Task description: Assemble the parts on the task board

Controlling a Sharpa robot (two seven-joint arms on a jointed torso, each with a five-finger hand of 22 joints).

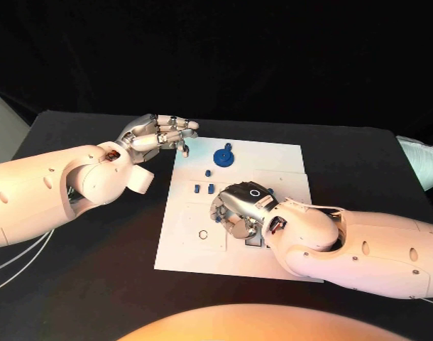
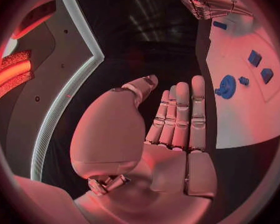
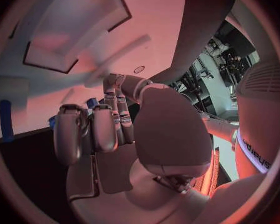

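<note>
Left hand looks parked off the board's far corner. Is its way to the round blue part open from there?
Probably yes. The left hand holds nothing, with fingers apart, and only bare task board lies between it and the round blue part. The right hand works nearer the robot, out of that path.

Lab: black-draped robot table (image 1: 94, 284)

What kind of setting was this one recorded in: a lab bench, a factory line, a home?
Most likely a robotics lab or test bench. A white task board with small blue parts lies on a black table against a dark backdrop, and the right wrist view shows racks of equipment behind.
</note>
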